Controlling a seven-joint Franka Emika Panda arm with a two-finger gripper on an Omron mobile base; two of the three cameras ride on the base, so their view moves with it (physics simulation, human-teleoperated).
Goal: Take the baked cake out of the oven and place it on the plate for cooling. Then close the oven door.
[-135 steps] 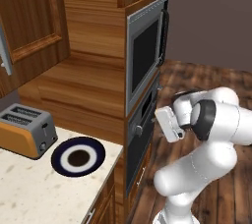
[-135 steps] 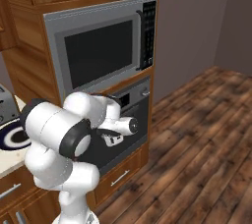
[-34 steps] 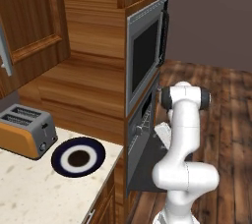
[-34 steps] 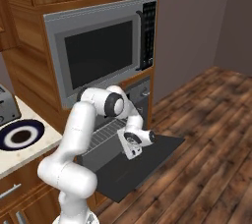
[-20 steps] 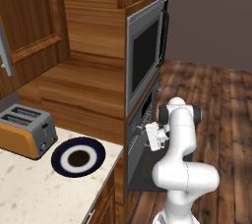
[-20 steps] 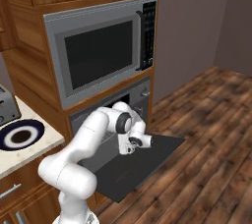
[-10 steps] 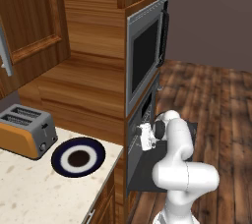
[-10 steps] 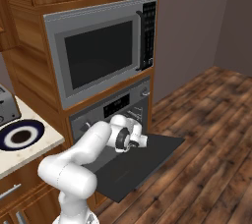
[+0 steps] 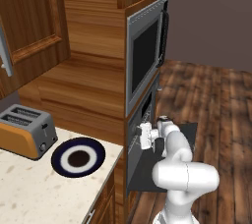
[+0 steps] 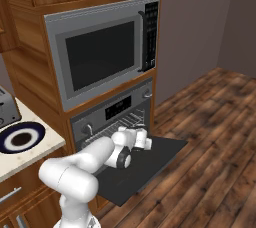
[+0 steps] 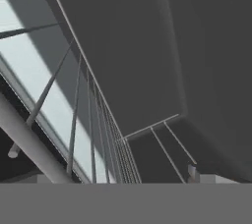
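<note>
The dark grey oven (image 10: 116,108) sits under the microwave, its door (image 10: 150,164) dropped open and lying flat. My gripper (image 10: 135,134) reaches over the door into the oven's mouth, also seen from the left as the gripper (image 9: 142,135) at the cavity's edge. Its fingers are hidden inside. In the hand view, wire racks (image 11: 93,134) run along dark walls. A tiny pale and brown shape (image 11: 193,173) at the lower right is too cut off to name. The round navy-rimmed plate (image 9: 78,157) lies bare on the counter beside the oven column.
A silver and orange toaster (image 9: 24,130) stands left of the plate. The silver-framed microwave (image 10: 102,54) hangs above the oven. The open door (image 9: 189,133) juts out over the wooden floor (image 10: 215,137). Wooden cabinets rise above and to the left.
The oven door, shut in the oldest frames, now lies open. My arm has since folded down and swung the hand from above the door into the oven's mouth.
</note>
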